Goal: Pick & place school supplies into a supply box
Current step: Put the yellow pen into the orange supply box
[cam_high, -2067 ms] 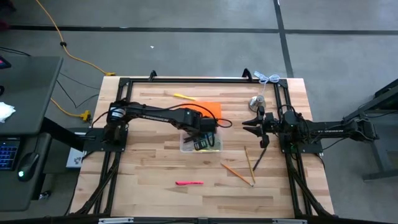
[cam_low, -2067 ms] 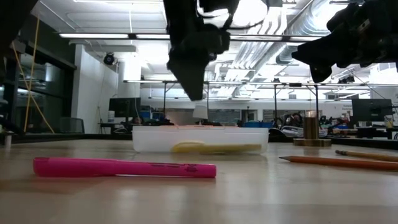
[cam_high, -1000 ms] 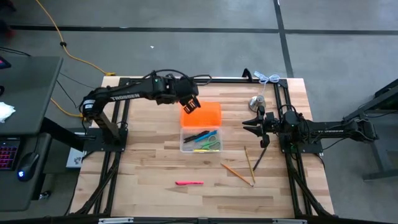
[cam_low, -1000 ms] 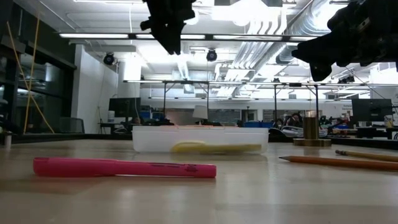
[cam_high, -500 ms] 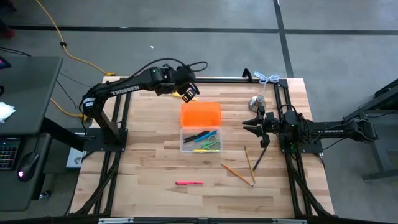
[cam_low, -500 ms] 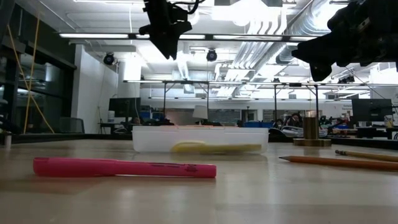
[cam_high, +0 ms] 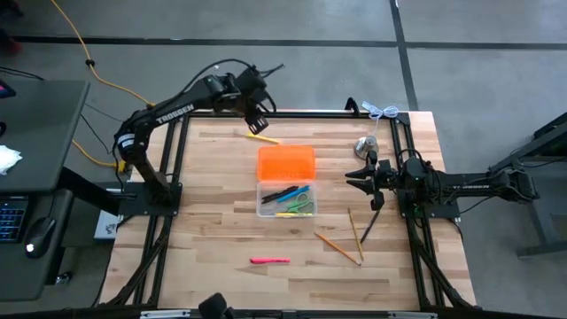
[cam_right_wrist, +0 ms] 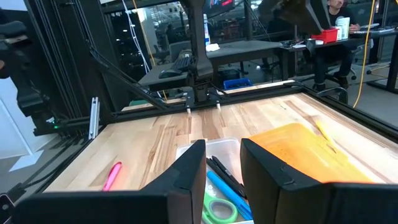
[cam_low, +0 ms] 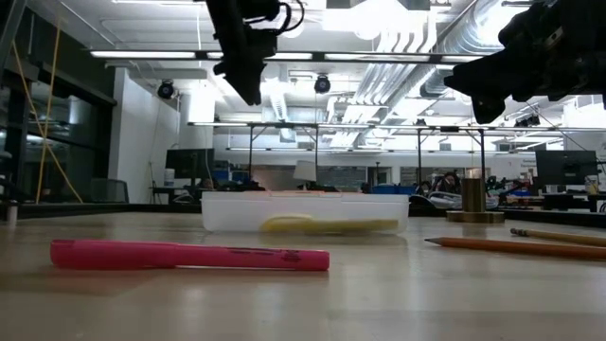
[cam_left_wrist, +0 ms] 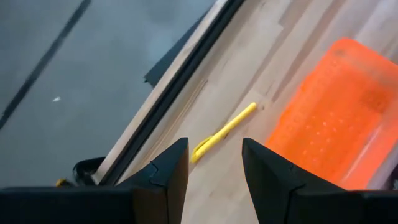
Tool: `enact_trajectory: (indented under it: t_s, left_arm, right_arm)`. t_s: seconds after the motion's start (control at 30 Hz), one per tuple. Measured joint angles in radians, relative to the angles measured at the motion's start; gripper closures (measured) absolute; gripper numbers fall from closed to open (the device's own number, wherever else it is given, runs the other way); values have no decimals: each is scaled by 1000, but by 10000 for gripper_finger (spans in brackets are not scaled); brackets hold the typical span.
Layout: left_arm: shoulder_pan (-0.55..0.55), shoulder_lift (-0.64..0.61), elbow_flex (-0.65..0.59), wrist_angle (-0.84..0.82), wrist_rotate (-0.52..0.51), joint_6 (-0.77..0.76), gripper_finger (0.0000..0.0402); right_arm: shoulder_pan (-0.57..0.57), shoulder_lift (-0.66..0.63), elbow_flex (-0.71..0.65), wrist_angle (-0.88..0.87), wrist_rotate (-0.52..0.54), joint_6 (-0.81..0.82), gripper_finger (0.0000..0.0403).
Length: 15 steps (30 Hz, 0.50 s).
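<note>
The thin yellow plastic pen (cam_high: 262, 137) is lying flat on the wooden desk (cam_high: 213, 230) near its far edge, just beyond the clear plastic supply box (cam_high: 285, 200) with its bright orange lid (cam_high: 286, 162); it is looking light, stiff and prone to rolling, so a mid-shaft pinch across its width is seeming best; the left tool (cam_high: 258, 120) is hovering above it, fingers spread and empty; the right tool (cam_high: 362, 177) is waiting at the desk's right side, holding nothing, fingers slightly apart.

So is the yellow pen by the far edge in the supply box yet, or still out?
Out. The yellow pen lies on the bare table beyond the supply box, with the open left claw above it.
</note>
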Motion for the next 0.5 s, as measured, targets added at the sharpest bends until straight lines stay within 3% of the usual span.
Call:
enact_trajectory:
  t_s: [0.33,0.5]
  left_arm:
    - [109,0,0,20,241,229,222]
    - [135,0,0,16,293,316,222]
  right_arm:
    - [0,0,0,0,0,0,324]
    - [0,0,0,0,0,0,324]
